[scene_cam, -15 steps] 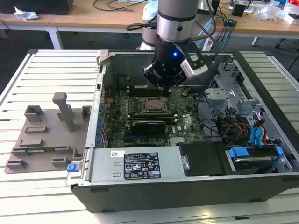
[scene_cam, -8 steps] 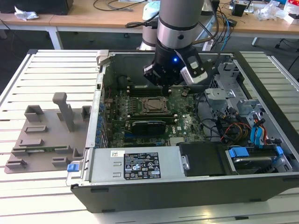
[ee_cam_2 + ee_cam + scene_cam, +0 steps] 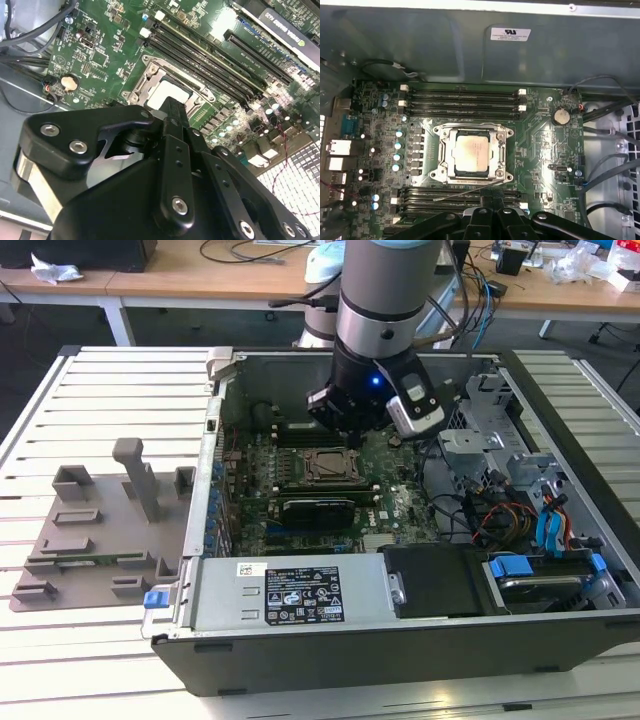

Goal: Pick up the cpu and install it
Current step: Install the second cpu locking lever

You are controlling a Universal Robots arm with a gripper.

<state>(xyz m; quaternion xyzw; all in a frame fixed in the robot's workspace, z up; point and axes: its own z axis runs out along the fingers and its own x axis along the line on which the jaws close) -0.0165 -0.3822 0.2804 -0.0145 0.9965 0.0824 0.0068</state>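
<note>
The cpu (image 3: pixel 471 150), a pale silvery square chip, lies flat inside the bright metal socket frame (image 3: pixel 472 152) in the middle of the green motherboard. In the second wrist view my black fingers hide one corner of the cpu (image 3: pixel 172 92). My gripper (image 3: pixel 491 201) hovers just above the board beside the socket's edge, over the memory slots. It is shut with nothing between its fingers, which are pressed together (image 3: pixel 172 106). In the exterior view the gripper (image 3: pixel 345 432) hangs inside the open computer case, right above the socket frame (image 3: pixel 325 466).
A thin wire lever (image 3: pixel 465 192) juts out slantwise beside the socket. A long black card (image 3: pixel 318 508) lies nearer the case's front, by a silvery-grey power supply (image 3: pixel 300 595). Cables and drive bays (image 3: pixel 520 510) crowd the exterior view's right. A grey fixture (image 3: pixel 100 530) stands outside the case on the slatted table.
</note>
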